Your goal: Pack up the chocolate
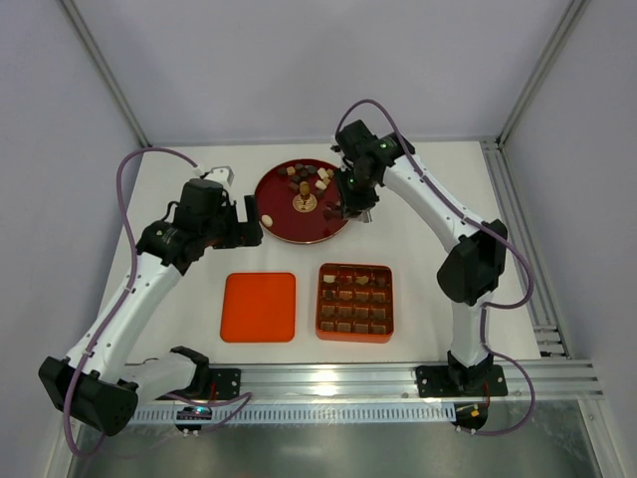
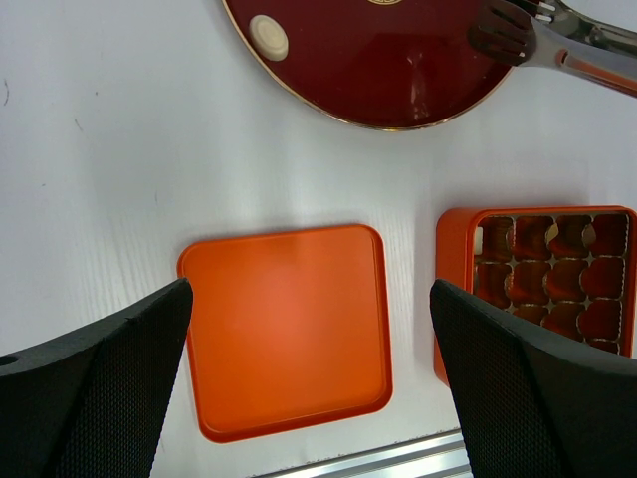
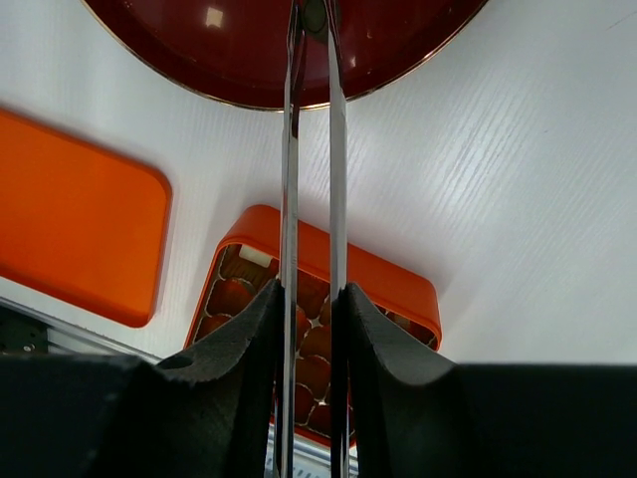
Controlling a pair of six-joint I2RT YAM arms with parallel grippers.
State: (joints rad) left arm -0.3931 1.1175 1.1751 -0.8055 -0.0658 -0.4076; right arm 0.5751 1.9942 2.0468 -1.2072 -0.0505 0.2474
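Chocolate pieces point(image 1: 307, 179), brown, dark and cream, lie at the far side of a dark red plate point(image 1: 289, 227). One cream round piece point(image 2: 269, 37) sits alone near the plate's left rim. My right gripper point(image 1: 354, 202) is shut on metal tweezers point(image 3: 292, 149). The tweezer tips pinch a dark piece point(image 2: 495, 33) just above the plate's right side. My left gripper point(image 2: 311, 289) is open and empty, hovering above the flat orange lid point(image 2: 284, 324). The orange gridded box point(image 1: 354, 302) holds several pieces, including a cream one point(image 3: 254, 256) in a corner cell.
The lid point(image 1: 259, 307) and box lie side by side in front of the plate, near the aluminium rail point(image 1: 328, 378) at the table's front edge. White walls and frame posts enclose the table.
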